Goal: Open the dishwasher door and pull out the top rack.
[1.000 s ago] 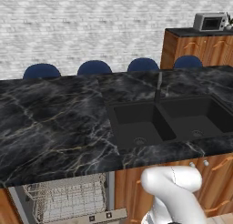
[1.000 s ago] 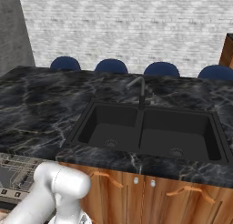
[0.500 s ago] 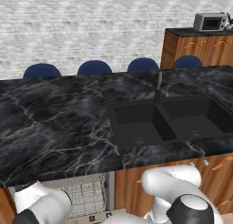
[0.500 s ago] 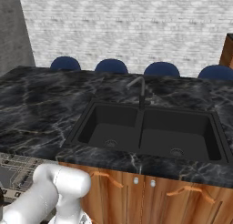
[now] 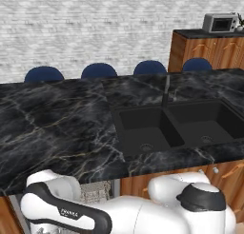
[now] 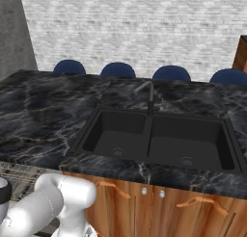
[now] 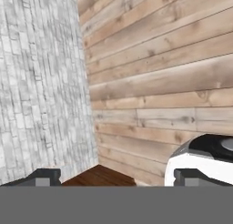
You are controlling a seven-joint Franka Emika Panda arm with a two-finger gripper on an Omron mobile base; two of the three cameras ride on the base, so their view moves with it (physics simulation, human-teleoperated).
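The top rack, a silver wire grid, sticks out from under the counter's front edge at the far left of the right base view. A small patch of the top rack shows between the white arm links in the left base view. The dishwasher door is hidden below and behind the arm. In the hand view my gripper is open, its dark fingertips set wide apart with nothing between them. It faces a white brick wall and wooden planks, away from the rack.
A black marble counter carries a black double sink with a dark faucet. Orange-brown cabinet doors stand under the sink. Blue chairs line the far side. A microwave sits on a tall cabinet at the back right.
The arm has swung up and across the bottom of the left base view, covering most of the rack that showed there a second ago. The cameras have not moved.
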